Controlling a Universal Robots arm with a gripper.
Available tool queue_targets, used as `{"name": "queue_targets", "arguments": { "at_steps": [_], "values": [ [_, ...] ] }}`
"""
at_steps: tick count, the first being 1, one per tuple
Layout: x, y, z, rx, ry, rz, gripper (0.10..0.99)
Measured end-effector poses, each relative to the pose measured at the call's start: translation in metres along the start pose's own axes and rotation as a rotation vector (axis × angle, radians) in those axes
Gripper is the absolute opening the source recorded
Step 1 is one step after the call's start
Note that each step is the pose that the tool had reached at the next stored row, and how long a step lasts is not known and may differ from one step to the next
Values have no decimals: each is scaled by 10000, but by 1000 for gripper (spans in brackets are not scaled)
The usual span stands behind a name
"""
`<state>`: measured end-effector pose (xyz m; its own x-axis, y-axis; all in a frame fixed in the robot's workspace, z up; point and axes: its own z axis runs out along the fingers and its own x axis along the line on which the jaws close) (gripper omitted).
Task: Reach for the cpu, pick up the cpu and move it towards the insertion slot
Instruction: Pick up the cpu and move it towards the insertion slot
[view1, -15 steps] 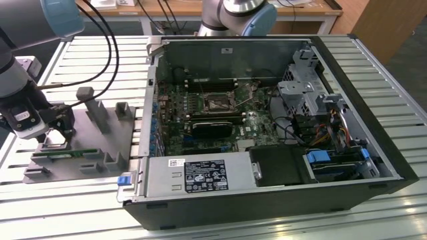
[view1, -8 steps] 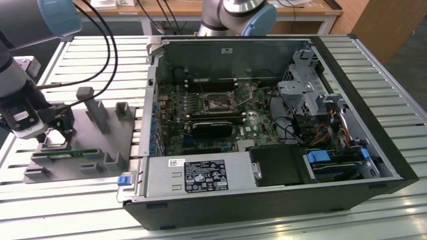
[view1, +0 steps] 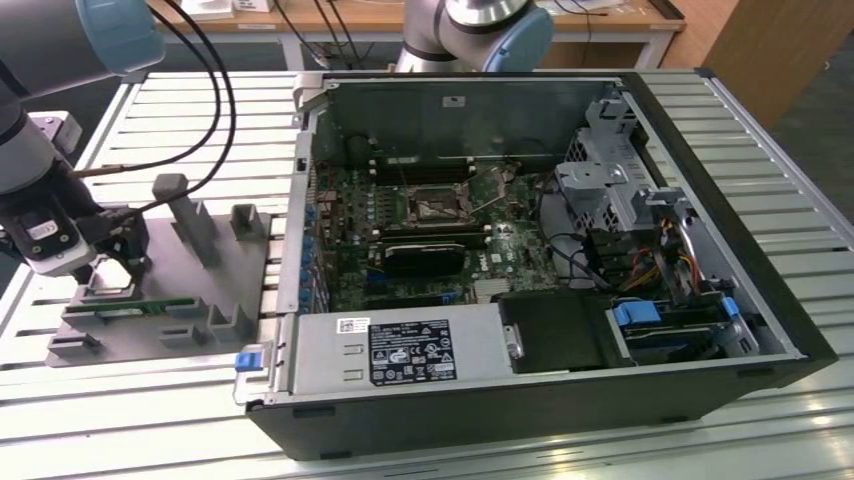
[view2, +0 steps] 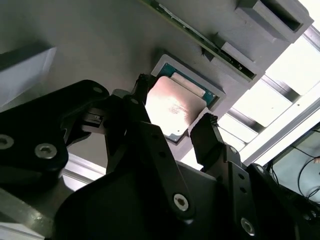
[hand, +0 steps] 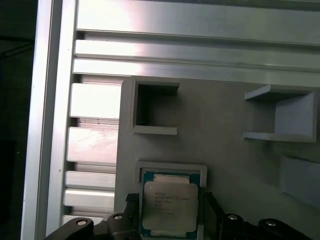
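The cpu (hand: 170, 205), a small square chip with a shiny metal top (view2: 172, 107), lies in a shallow square pocket of the grey plastic fixture (view1: 187, 280) at the exterior view's left. My gripper (view2: 175, 102) straddles it, one black finger (view2: 141, 86) and the other (view2: 207, 127) standing open at opposite edges of the chip. In the exterior view the gripper (view1: 118, 268) hangs low over the fixture's left part. The insertion slot (view1: 438, 207), a square black socket with a metal frame, sits on the motherboard inside the open computer case.
A green memory strip (view1: 127, 308) stands in the fixture beside the chip's pocket. Grey posts (view1: 174, 205) rise from the fixture. The open computer case (view1: 534, 260) fills the slatted metal table's middle and right. Black cables (view1: 214, 90) hang from the arm.
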<state>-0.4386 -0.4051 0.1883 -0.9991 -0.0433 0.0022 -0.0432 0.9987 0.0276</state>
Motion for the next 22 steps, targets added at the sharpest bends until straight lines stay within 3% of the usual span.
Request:
{"name": "queue_targets", "arguments": {
  "at_steps": [11,12,22],
  "values": [
    [15,11,27,0,-1,1,608],
    [15,12,27,0,-2,0,537],
    [14,16,24,-1,-7,1,529]
  ]
}}
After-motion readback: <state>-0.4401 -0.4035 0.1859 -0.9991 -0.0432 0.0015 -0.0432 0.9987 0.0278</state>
